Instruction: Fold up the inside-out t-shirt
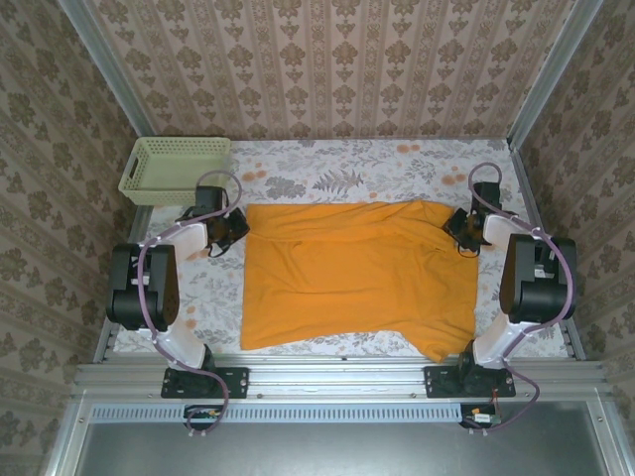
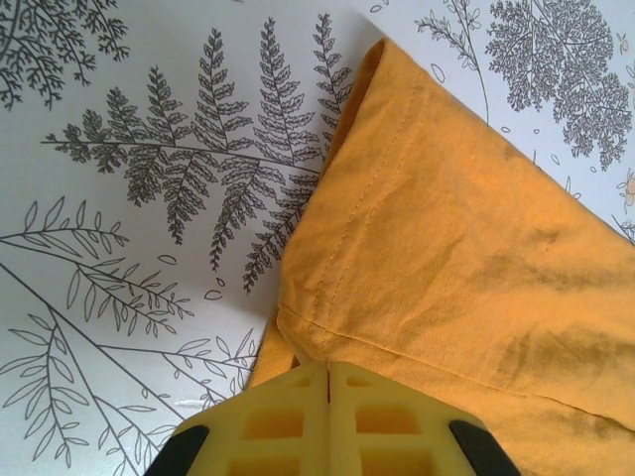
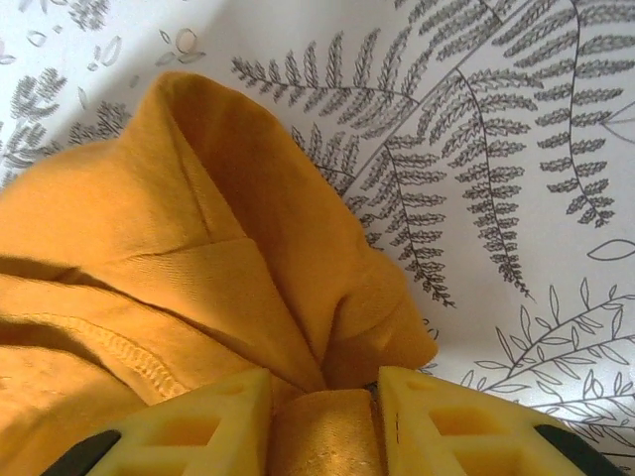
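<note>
The orange-yellow t-shirt lies spread flat in the middle of the table, plain orange side up, with no lettering showing. My left gripper sits at the shirt's far left corner. In the left wrist view its yellow fingers are pressed together, pinching the stitched hem of the t-shirt at the left gripper. My right gripper is at the far right corner. There the right gripper holds a thick bunch of the t-shirt between its fingers.
A pale green mesh basket stands at the far left corner of the table. The table is covered with a white cloth printed with fern leaves. A metal rail runs along the near edge, and patterned walls close in the sides.
</note>
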`<act>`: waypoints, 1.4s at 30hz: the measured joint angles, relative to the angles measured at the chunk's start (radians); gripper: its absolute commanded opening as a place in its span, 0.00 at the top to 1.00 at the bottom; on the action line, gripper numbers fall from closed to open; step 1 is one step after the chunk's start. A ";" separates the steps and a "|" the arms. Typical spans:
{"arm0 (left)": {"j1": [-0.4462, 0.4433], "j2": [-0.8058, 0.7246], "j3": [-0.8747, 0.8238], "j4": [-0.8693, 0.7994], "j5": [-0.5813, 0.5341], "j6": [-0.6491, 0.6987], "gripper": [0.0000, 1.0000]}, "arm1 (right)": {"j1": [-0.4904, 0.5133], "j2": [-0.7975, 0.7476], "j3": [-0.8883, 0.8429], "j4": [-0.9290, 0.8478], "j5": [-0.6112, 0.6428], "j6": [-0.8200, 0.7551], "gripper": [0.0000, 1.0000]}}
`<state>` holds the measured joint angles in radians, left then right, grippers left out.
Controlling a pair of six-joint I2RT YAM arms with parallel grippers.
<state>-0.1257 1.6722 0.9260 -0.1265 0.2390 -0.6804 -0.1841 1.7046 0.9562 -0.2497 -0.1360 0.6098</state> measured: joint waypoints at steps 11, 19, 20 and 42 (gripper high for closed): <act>-0.005 0.003 0.033 -0.011 0.000 0.000 1.00 | 0.015 0.000 0.035 -0.043 0.031 -0.012 1.00; -0.003 0.018 0.147 -0.063 -0.004 0.004 1.00 | 0.064 -0.006 0.264 -0.134 0.134 -0.062 1.00; -0.002 0.020 0.173 -0.070 -0.007 0.007 1.00 | 0.071 -0.009 0.309 -0.138 0.152 -0.073 1.00; 0.016 0.425 0.745 -0.194 -0.052 0.132 1.00 | 0.106 0.361 0.854 0.024 0.212 -0.223 1.00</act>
<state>-0.1097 2.0975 1.6711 -0.3202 0.1867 -0.5480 -0.0780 2.0655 1.8099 -0.2253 0.0765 0.3870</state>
